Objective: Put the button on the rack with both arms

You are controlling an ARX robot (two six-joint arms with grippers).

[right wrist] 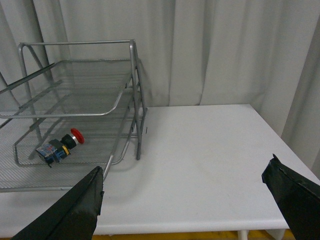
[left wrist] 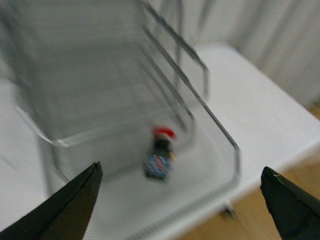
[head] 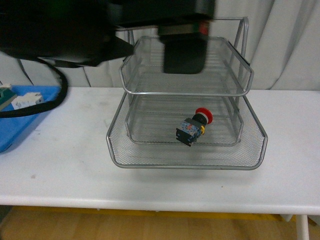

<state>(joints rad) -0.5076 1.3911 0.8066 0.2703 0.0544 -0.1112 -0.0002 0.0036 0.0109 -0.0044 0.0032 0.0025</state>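
The silver wire-mesh rack [head: 186,159] stands mid-table. The button [head: 195,127], with its red cap, yellow collar and dark body, lies on its side in a lower tier under the top tray. A black arm [head: 100,30] hangs over the rack's top tier. In the blurred left wrist view my left gripper [left wrist: 182,200] is open above the rack [left wrist: 220,130], and the button [left wrist: 160,155] lies well beyond its fingers [left wrist: 75,205]. My right gripper [right wrist: 185,200] is open over bare table, to the side of the rack [right wrist: 135,100] and away from the button [right wrist: 60,146].
A blue plastic tray [head: 20,125] at the table's left edge holds a white block [head: 27,100] and a green-and-cream block [head: 5,94]. A black cable [head: 57,97] droops beside it. Grey curtains hang behind the white table [head: 65,170].
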